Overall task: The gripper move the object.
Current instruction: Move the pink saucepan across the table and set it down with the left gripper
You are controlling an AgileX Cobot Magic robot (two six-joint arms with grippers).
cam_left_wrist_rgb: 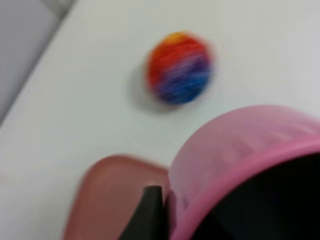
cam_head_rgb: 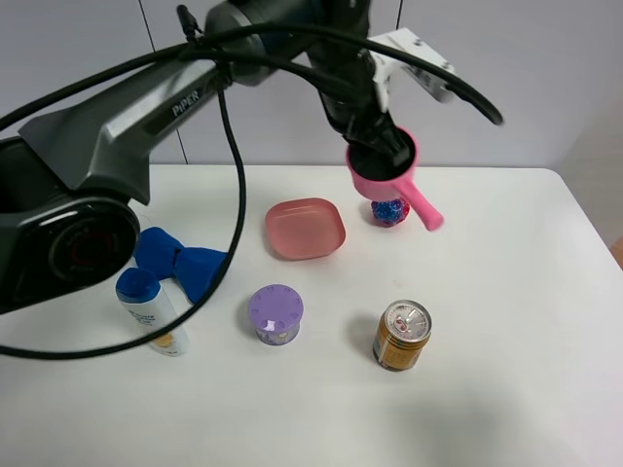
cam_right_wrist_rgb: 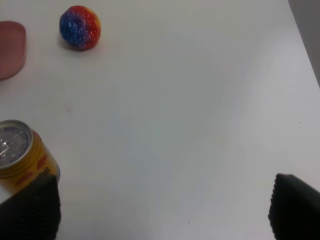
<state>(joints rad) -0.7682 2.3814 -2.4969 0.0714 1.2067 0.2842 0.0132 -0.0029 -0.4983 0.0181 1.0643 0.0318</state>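
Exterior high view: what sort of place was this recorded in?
Most likely a robotics lab test bench, not a home: a plain white table against a bare grey wall, a robot arm marked PiPER, and unrelated props such as a pink toy saucepan and a drink can.

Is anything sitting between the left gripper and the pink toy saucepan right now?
Nothing visible. The left gripper already grips the pink saucepan by its rim, one finger outside the wall. The multicolored ball lies on the table, clear of both.

Grey arm [cam_head_rgb: 127,122] marked "PiPER", looping black cables [cam_head_rgb: 456,82], dark gripper [cam_head_rgb: 380,141].
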